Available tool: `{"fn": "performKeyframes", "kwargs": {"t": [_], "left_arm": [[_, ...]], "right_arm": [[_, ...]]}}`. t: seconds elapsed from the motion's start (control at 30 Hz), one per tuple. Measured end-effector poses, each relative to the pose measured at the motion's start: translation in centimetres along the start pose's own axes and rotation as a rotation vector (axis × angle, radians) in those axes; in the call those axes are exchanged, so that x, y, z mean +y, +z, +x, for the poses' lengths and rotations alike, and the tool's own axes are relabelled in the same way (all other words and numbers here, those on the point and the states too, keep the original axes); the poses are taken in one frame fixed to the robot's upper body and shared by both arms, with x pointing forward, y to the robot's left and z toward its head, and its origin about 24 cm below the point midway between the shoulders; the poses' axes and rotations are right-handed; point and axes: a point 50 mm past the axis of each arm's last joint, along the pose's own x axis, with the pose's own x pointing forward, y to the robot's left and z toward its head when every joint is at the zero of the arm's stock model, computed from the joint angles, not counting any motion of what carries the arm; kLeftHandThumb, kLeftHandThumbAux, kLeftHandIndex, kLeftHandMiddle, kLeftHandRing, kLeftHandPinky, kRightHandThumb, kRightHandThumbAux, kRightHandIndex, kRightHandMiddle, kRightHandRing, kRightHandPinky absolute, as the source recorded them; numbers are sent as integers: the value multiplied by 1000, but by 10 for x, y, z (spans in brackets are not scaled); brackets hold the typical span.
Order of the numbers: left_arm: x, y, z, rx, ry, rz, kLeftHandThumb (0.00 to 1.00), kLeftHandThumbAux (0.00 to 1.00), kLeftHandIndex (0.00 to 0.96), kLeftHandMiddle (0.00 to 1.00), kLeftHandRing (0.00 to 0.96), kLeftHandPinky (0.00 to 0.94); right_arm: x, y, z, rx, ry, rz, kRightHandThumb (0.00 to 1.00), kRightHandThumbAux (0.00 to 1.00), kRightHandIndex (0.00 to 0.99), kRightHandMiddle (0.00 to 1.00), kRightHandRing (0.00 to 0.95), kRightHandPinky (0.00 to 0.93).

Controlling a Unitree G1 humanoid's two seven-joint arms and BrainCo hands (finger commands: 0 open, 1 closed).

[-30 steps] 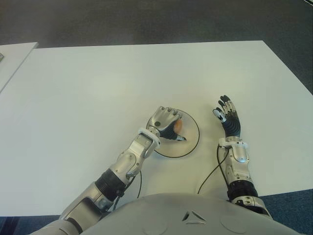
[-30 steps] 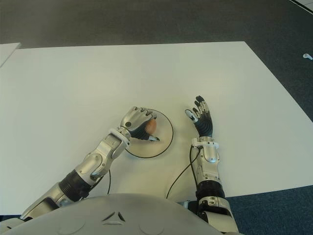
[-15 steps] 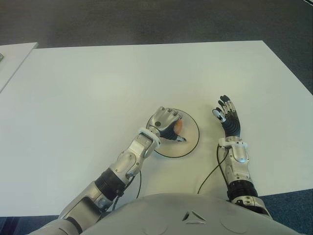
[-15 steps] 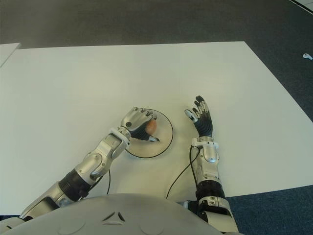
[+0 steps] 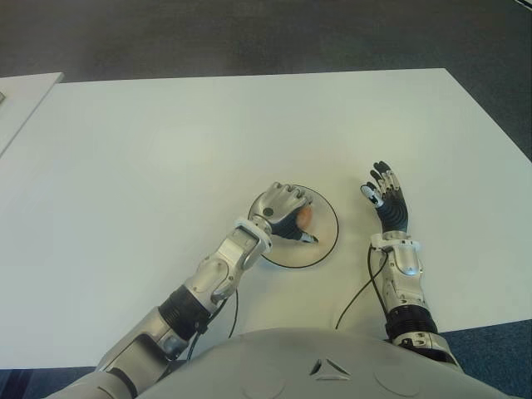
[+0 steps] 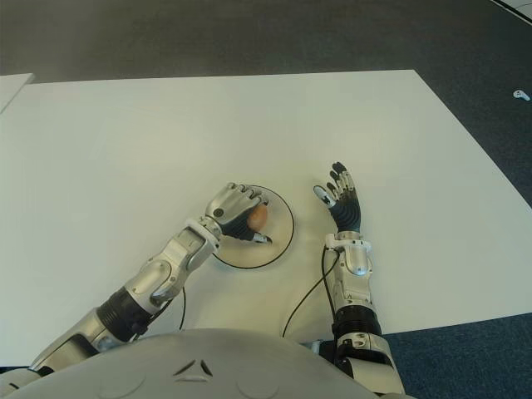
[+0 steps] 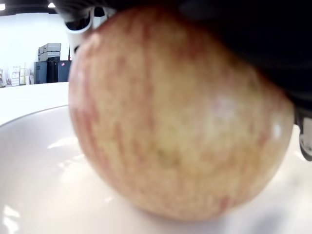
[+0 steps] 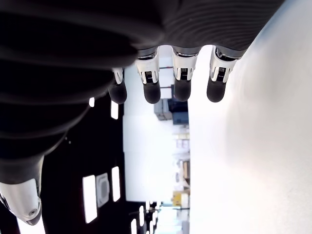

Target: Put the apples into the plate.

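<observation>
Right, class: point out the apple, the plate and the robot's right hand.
apple [image 7: 175,122], left wrist view, middle of its streaked skin.
plate [image 5: 322,243], left eye view, bare part near the rim.
right hand [image 5: 389,204], left eye view, the palm, fingers spread.

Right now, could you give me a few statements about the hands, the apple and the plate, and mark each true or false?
1. The left hand is curled around the apple. True.
2. The apple is over the plate. True.
3. The right hand holds an apple. False: its fingers are spread and hold nothing.
4. The right hand shows left of the plate. False: it shows to the plate's right.
5. The plate sits on a white table. True.
</observation>
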Motion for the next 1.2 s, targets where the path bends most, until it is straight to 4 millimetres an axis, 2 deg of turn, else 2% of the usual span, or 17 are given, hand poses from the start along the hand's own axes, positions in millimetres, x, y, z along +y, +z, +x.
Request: {"fn": "performKeyframes", "kwargs": {"t": [0.03,0.2,0.43,0.77,1.2], "left_arm": [[0,0,0,2,4,-11,314,416,344,399,380,371],[1,-1,1,30,24,-36,203,393,237,236,210,205],[1,-3,0,56,26,-33,104,401,115,111,87,96],[2,-3,-3,76,37,-41,46,405,32,13,7,34],[7,-2,-4,95,26,-21,20,384,6,0,0,0]], "right_arm": [[0,0,0,0,0,0,163,575,5,0,0,0],[1,0,0,1,5,-5,158,570,1,0,0,0],[2,0,0,5,8,-18,152,568,8,0,0,0],[2,0,1,5,-17,-20,162,564,28,11,0,0],[5,0,0,15,-17,-39,152,533,28,0,0,0]]}}
